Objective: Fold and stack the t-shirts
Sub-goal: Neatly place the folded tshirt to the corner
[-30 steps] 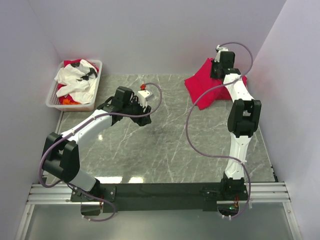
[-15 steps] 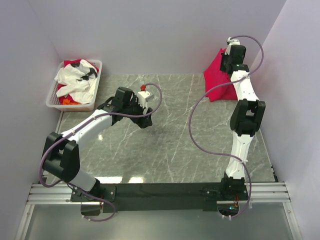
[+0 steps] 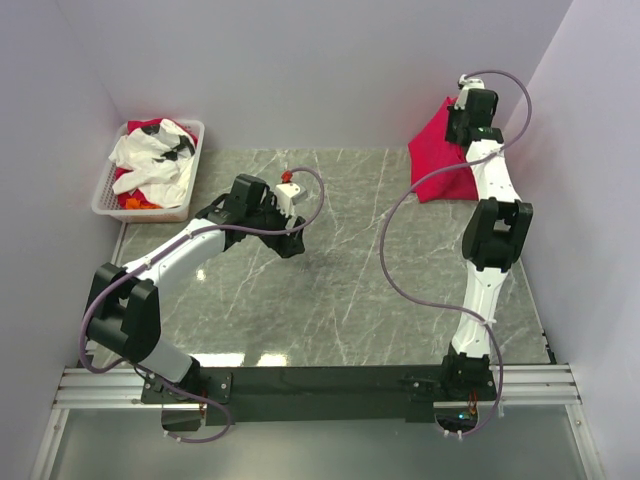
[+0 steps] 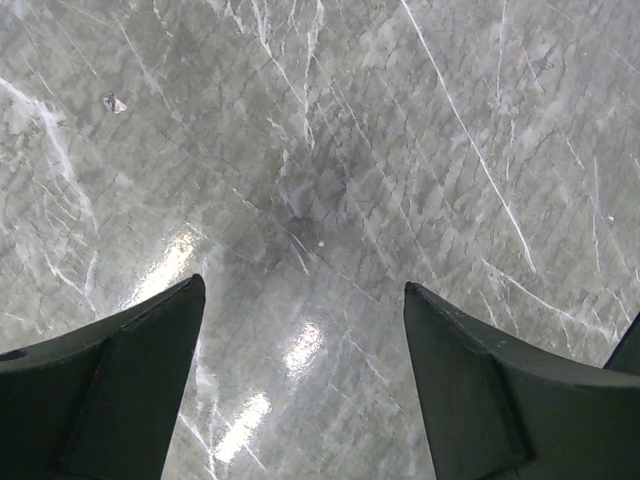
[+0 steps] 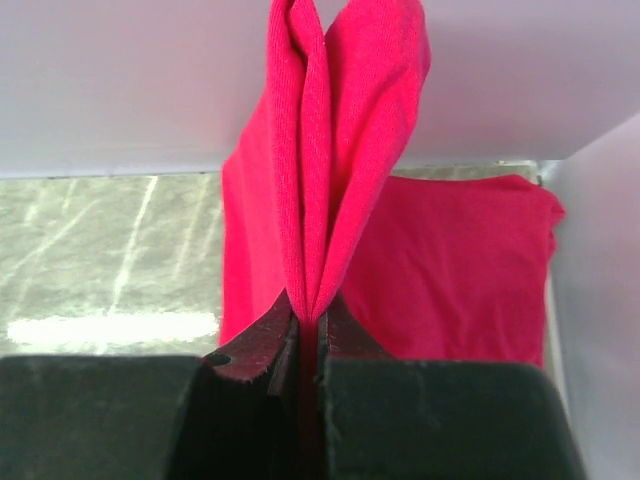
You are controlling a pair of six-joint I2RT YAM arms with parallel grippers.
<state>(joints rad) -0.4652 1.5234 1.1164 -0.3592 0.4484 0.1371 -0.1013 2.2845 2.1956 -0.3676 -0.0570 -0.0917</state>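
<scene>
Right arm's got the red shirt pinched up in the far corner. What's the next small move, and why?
Probably lower the right gripper and lay the t-shirt flat: it hangs bunched from the shut jaws over the table, while the left gripper is open and empty.

Glossy marbled table [image 4: 330, 180], soft cloth t-shirt [image 5: 455, 270] (matt, finely ribbed)

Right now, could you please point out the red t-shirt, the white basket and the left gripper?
red t-shirt [image 3: 433, 165]: top view, middle of the cloth.
white basket [image 3: 104, 185]: top view, left wall.
left gripper [image 4: 303, 288]: left wrist view, midway between its fingertips.
</scene>
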